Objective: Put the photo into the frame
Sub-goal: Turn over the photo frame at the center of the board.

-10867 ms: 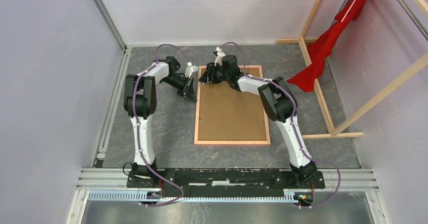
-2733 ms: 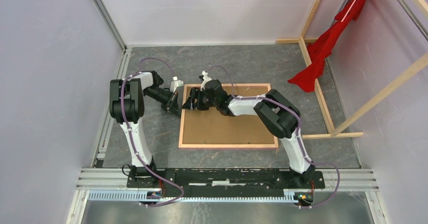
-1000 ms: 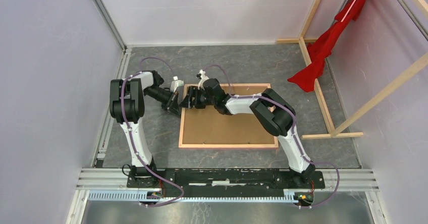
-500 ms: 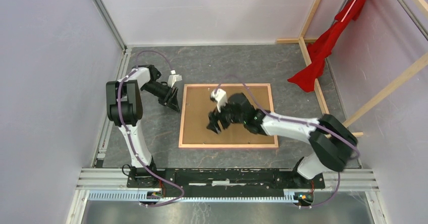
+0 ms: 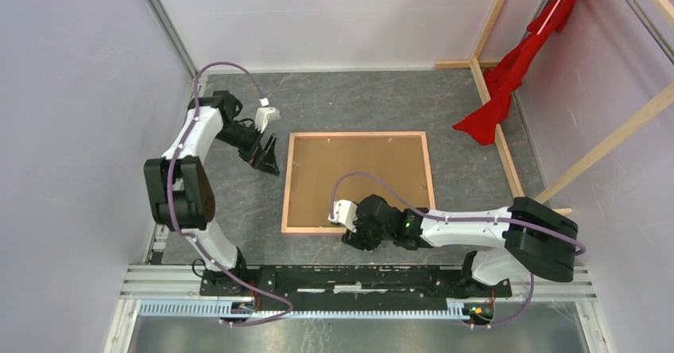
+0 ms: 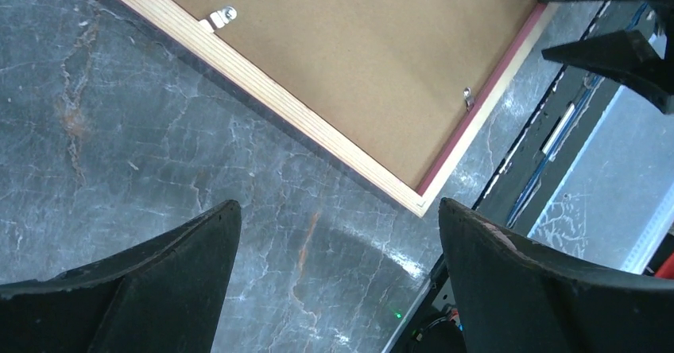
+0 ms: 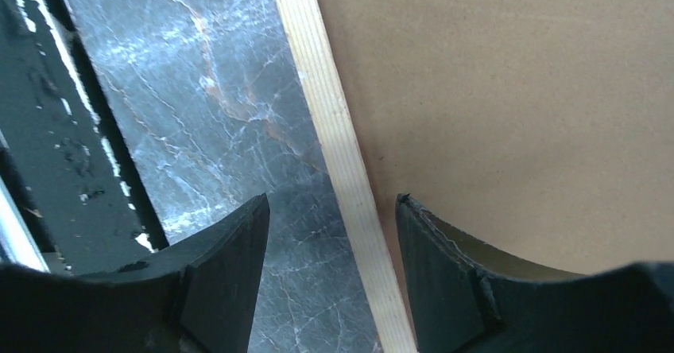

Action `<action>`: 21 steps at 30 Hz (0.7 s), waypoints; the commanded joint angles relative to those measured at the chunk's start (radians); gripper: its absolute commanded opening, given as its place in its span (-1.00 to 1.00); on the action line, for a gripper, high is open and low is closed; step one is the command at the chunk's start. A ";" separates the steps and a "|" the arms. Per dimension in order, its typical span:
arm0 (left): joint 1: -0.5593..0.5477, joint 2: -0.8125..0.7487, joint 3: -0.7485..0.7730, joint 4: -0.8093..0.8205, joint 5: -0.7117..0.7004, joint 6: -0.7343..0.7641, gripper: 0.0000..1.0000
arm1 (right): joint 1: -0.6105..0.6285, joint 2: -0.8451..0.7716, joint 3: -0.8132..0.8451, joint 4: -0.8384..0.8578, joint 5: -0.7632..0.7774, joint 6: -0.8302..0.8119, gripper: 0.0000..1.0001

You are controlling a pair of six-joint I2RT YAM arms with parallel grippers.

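Observation:
The frame [image 5: 287, 180] lies back-up on the grey marbled table, with its pale wood rim [image 6: 278, 102] and a pink edge [image 6: 494, 87] showing. Inside it sits the photo [image 5: 358, 174], face down, so only its brown hardboard back [image 6: 358, 43] is visible. Small metal clips [image 6: 219, 17] sit on the rim. My left gripper [image 5: 269, 156] hangs open over bare table just left of the frame, holding nothing. At the frame's near edge my right gripper [image 5: 350, 232] is open. Its fingers [image 7: 226, 273] stand either side of the wood rim [image 7: 338, 146] without closing on it.
A red cloth [image 5: 517, 67] hangs on bare wooden beams [image 5: 509, 162] at the right. The black base bar and aluminium rail [image 5: 358, 277] run along the near edge, close to my right gripper. Walls stand on the left, right and far sides.
My left gripper has opened wide and drawn back from the frame's left rim. The right arm has swung from the frame's far-left corner across the board to its near edge.

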 commanded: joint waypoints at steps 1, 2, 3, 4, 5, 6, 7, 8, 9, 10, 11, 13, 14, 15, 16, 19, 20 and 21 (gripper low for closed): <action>0.006 -0.108 -0.061 -0.031 -0.024 0.092 1.00 | 0.027 0.015 0.038 0.005 0.127 -0.059 0.30; 0.006 -0.129 -0.078 -0.031 -0.023 0.108 1.00 | 0.028 0.020 0.039 0.006 0.136 -0.066 0.27; 0.006 -0.149 -0.097 -0.030 -0.023 0.122 1.00 | 0.030 0.030 0.043 0.007 0.140 -0.071 0.22; 0.006 -0.170 -0.114 -0.025 -0.023 0.137 1.00 | 0.031 0.040 0.051 0.004 0.149 -0.075 0.19; 0.006 -0.191 -0.128 -0.022 -0.022 0.153 1.00 | 0.033 0.050 0.057 0.002 0.157 -0.080 0.16; 0.006 -0.211 -0.143 -0.022 -0.019 0.176 1.00 | 0.034 0.061 0.064 0.002 0.163 -0.086 0.11; 0.006 -0.236 -0.158 -0.024 -0.015 0.211 1.00 | 0.035 0.068 0.069 0.003 0.173 -0.089 0.08; 0.006 -0.265 -0.175 -0.022 -0.011 0.248 1.00 | 0.038 0.077 0.074 0.007 0.179 -0.094 0.05; 0.006 -0.295 -0.197 -0.012 -0.006 0.281 1.00 | 0.038 0.083 0.076 0.012 0.184 -0.100 0.03; 0.006 -0.329 -0.222 0.006 -0.002 0.302 1.00 | 0.039 0.090 0.081 0.013 0.189 -0.104 0.02; 0.006 -0.362 -0.250 0.024 0.000 0.322 1.00 | 0.038 0.098 0.090 0.011 0.192 -0.109 -0.02; 0.004 -0.426 -0.311 0.050 0.006 0.370 1.00 | 0.038 0.111 0.108 0.005 0.193 -0.113 -0.15; 0.005 -0.453 -0.337 0.062 0.006 0.394 1.00 | 0.038 0.118 0.119 0.004 0.189 -0.113 -0.22; 0.006 -0.484 -0.357 0.071 0.002 0.420 1.00 | 0.037 0.124 0.136 0.000 0.186 -0.112 -0.35; 0.003 -0.502 -0.373 0.080 -0.007 0.435 1.00 | 0.038 0.132 0.157 -0.005 0.184 -0.110 -0.50; 0.002 -0.526 -0.387 0.077 -0.020 0.476 1.00 | 0.038 0.153 0.227 -0.020 0.185 -0.103 -0.88; 0.001 -0.529 -0.389 0.058 -0.020 0.505 1.00 | 0.038 0.157 0.246 -0.021 0.187 -0.097 -0.96; 0.001 -0.534 -0.392 0.038 -0.020 0.537 1.00 | 0.038 0.163 0.274 -0.024 0.187 -0.091 -1.00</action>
